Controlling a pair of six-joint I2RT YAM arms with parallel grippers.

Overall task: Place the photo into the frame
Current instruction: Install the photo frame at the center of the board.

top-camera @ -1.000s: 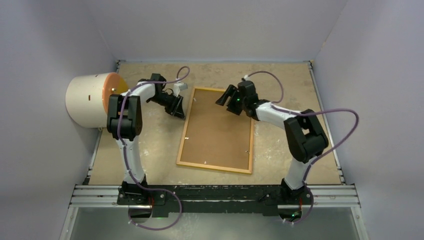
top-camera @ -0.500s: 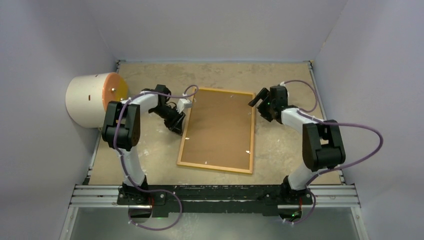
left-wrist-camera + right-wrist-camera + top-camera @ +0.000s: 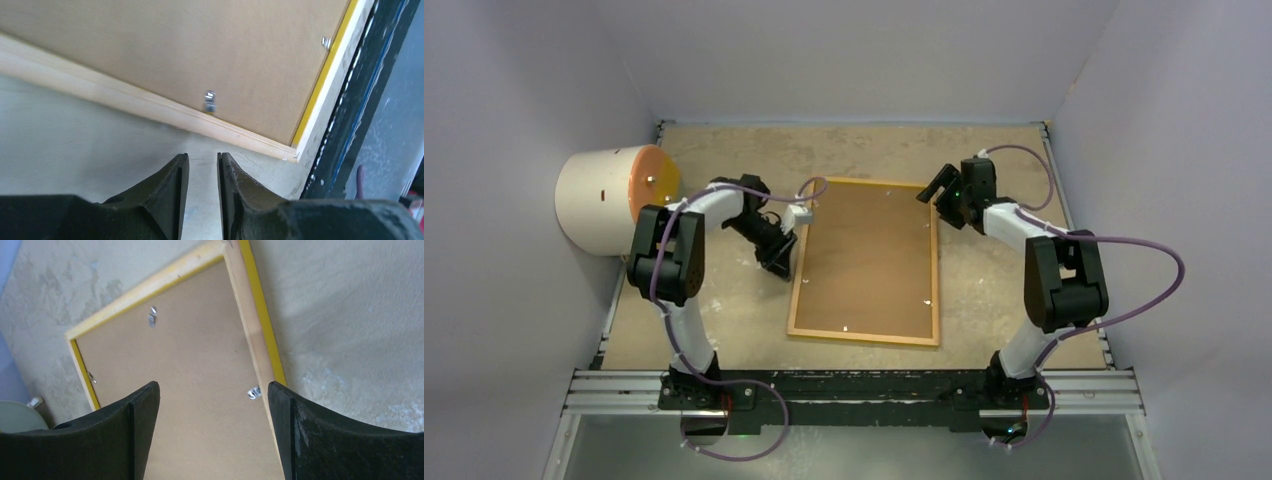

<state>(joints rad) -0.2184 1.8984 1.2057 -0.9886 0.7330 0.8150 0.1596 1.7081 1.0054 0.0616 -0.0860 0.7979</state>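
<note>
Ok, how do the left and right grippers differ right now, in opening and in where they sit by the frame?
Opening: the left gripper has its jaws only a narrow slit apart; the right gripper is spread wide.
Place: the left gripper is over the table beside the frame's left edge; the right gripper is over the frame's far right corner.
Both hold nothing.

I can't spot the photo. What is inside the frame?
The frame lies back up, a brown backing board filling it, small metal clips at its edges. Anything beneath the board is covered; no photo shows.
</note>
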